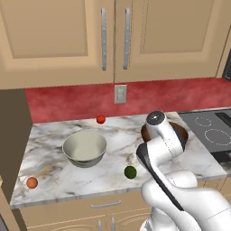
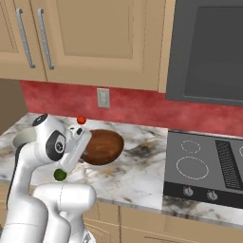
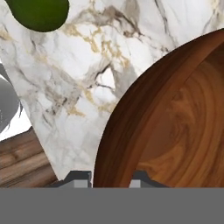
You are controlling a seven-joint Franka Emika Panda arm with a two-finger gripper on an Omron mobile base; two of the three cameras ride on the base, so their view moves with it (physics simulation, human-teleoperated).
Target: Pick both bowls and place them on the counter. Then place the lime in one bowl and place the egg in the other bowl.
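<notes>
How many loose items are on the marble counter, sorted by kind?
Bowls: 2 (pale grey-green bowl, dark wood bowl)
Small balls: 3 (green lime, orange-brown egg, red ball)
Total: 5

Glossy white rounded arm (image 1: 180, 189); dark joints (grey round cap on top)
</notes>
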